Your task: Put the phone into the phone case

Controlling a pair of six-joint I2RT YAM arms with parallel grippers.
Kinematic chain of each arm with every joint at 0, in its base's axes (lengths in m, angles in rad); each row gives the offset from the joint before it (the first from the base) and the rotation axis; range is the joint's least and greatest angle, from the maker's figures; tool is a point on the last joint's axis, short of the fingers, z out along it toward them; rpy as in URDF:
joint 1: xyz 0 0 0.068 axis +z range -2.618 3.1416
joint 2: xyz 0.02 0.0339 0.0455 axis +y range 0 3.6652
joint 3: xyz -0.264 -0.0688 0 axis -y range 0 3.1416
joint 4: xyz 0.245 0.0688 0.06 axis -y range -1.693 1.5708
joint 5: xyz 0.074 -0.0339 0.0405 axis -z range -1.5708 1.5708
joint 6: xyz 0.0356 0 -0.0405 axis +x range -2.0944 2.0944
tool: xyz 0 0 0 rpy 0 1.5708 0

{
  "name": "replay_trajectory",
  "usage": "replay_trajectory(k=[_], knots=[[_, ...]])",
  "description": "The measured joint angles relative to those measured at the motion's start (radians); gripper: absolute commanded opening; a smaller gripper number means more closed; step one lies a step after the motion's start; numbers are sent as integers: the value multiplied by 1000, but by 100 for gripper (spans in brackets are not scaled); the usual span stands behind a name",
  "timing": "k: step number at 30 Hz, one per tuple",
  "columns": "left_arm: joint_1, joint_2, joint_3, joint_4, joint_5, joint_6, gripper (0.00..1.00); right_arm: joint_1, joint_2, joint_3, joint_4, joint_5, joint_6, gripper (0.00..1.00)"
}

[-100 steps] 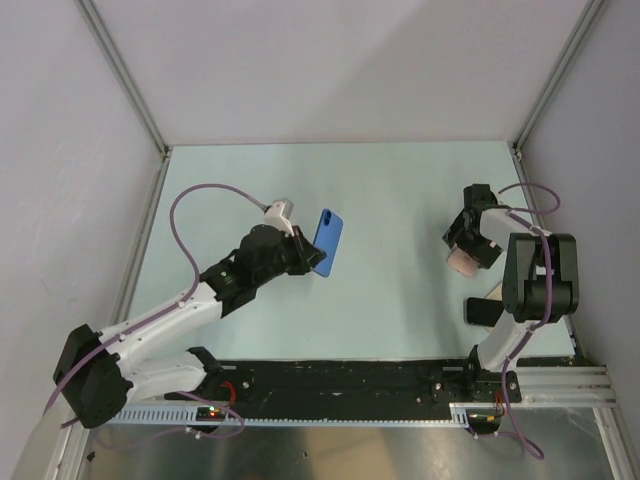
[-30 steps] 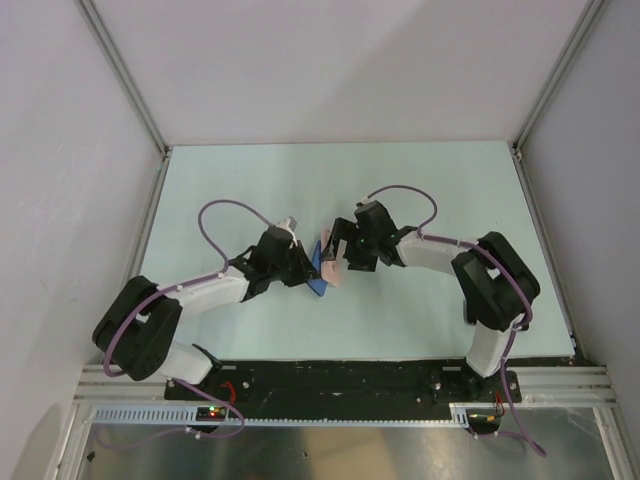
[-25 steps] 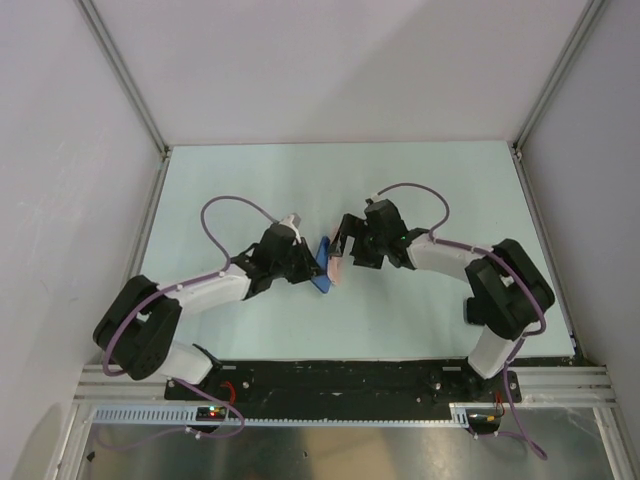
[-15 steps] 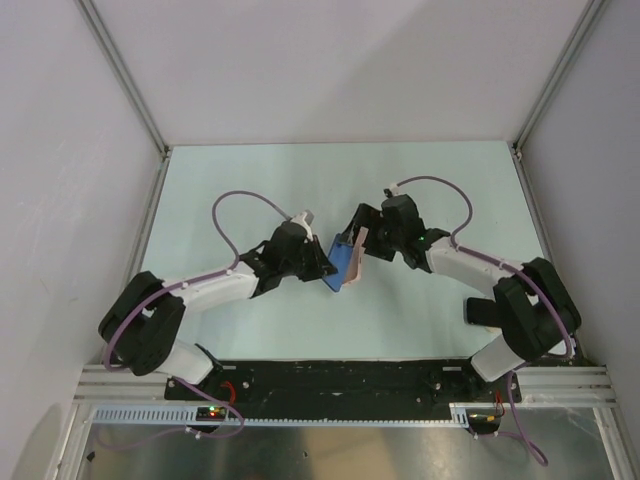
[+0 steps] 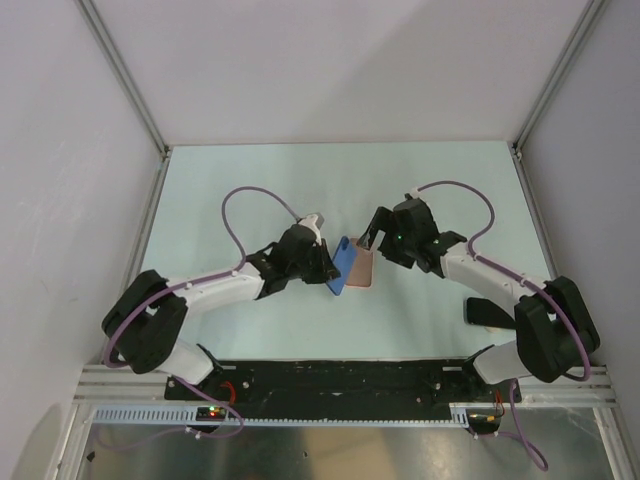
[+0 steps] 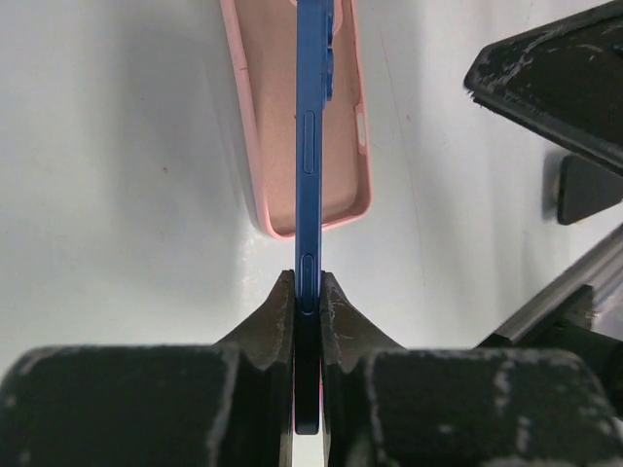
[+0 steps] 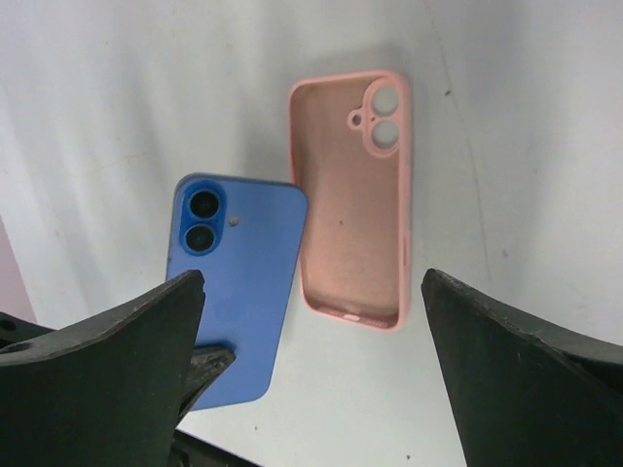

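Note:
The phone (image 5: 340,272) has a blue back with two camera lenses; its screen is hidden. My left gripper (image 5: 328,268) is shut on its lower end and holds it on edge, seen edge-on in the left wrist view (image 6: 310,146) between my fingertips (image 6: 282,302). The pale pink phone case (image 5: 362,268) lies flat on the table, open side up, right beside the phone. The right wrist view shows the case (image 7: 355,214) and the phone's back (image 7: 238,292). My right gripper (image 5: 378,234) is wide open and empty just beyond the case (image 6: 268,126).
A dark flat object (image 5: 482,311) lies on the table near the right arm's base and shows in the left wrist view (image 6: 589,187). Grey walls (image 5: 330,70) close the table's back and sides. A black rail (image 5: 340,378) runs along the near edge.
Both grippers met at the table's middle and drifted right. My right gripper has let go of the case, which now lies flat, and has opened wide. The left still holds the phone.

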Motion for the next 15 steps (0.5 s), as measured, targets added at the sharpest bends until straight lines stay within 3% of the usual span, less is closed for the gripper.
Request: replay_trajectory(k=[10, 15], knots=[[-147, -62, 21, -116, -263, 262, 0, 26, 61, 108, -16, -86, 113, 100], [-208, -127, 21, -141, -411, 381, 0, 31, 84, 152, -15, -130, 170, 94]])
